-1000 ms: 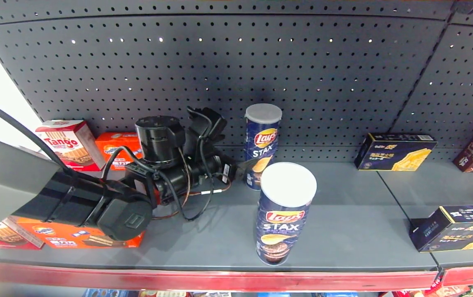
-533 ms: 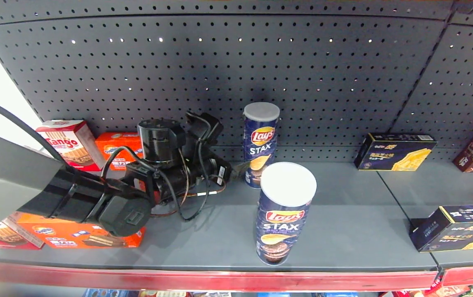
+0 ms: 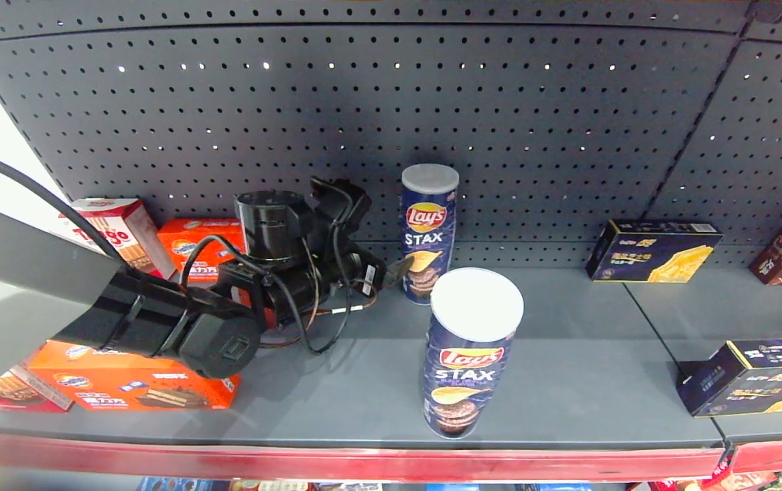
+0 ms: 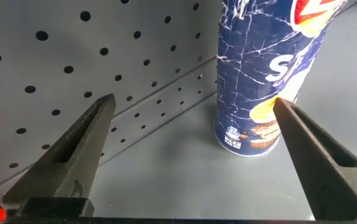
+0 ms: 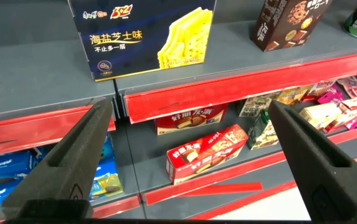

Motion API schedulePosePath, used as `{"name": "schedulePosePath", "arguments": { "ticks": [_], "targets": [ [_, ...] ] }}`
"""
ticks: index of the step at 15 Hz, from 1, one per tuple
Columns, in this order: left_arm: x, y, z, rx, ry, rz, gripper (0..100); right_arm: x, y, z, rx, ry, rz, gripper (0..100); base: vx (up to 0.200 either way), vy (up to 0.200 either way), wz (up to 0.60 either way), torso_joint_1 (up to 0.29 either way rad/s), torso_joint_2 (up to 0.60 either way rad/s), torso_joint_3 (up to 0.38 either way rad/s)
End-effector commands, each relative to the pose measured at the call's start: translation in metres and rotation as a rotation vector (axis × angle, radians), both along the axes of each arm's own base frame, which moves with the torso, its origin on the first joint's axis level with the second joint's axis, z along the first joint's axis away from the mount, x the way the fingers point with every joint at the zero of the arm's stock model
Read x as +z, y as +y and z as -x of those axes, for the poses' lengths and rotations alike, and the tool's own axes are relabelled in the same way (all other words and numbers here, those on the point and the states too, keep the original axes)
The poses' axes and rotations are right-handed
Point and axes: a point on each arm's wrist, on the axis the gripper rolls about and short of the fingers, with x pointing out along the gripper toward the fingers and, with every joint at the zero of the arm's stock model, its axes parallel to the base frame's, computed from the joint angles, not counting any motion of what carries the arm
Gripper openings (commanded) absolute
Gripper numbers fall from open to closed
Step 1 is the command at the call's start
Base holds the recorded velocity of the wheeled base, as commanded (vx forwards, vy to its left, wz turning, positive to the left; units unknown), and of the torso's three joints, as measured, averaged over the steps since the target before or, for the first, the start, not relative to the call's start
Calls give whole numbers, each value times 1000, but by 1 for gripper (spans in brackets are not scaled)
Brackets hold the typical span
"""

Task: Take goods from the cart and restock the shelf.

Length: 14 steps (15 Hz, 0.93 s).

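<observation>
Two claws, both spread apart, neither gripping anything. Left claw [image 4: 190, 149] low over the shelf [image 3: 568, 382], just left of the far can [image 3: 428, 232]; one finger [image 4: 309, 149] close beside the can's base, contact not certain. Far can upright near the pegboard [image 3: 364, 123], behind the near can [image 3: 469, 354], which is upright by the front edge. Orange box [image 3: 132, 392] under the left arm. Right claw [image 5: 184, 155] elsewhere, facing a navy box [image 5: 144, 37] on a shelf.

Judged: placing step at its end, far can set down and let go. Next: back the left claw out leftward and nearward without brushing either can, then return to the cart for more stock.
</observation>
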Motion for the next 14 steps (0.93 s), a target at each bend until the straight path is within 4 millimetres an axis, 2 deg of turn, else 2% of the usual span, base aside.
{"name": "schedulePosePath", "arguments": {
  "ticks": [1,4,7,8,10,14],
  "targets": [
    [-2,1,1,0,7,-3,100,0,0,0,-1,1,0,100,0,0,0,0,0,0],
    [8,7,9,13,-12,3,100,0,0,0,-1,1,0,100,0,0,0,0,0,0],
    [9,16,10,34,-12,0,100,0,0,0,-1,1,0,100,0,0,0,0,0,0],
    [8,23,8,54,-7,-3,100,0,0,0,-1,1,0,100,0,0,0,0,0,0],
    [7,25,5,62,-7,-3,100,0,0,0,-1,1,0,100,0,0,0,0,0,0],
    [-9,16,-11,139,14,-25,100,0,0,0,-1,1,0,100,0,0,0,0,0,0]
  ]
}}
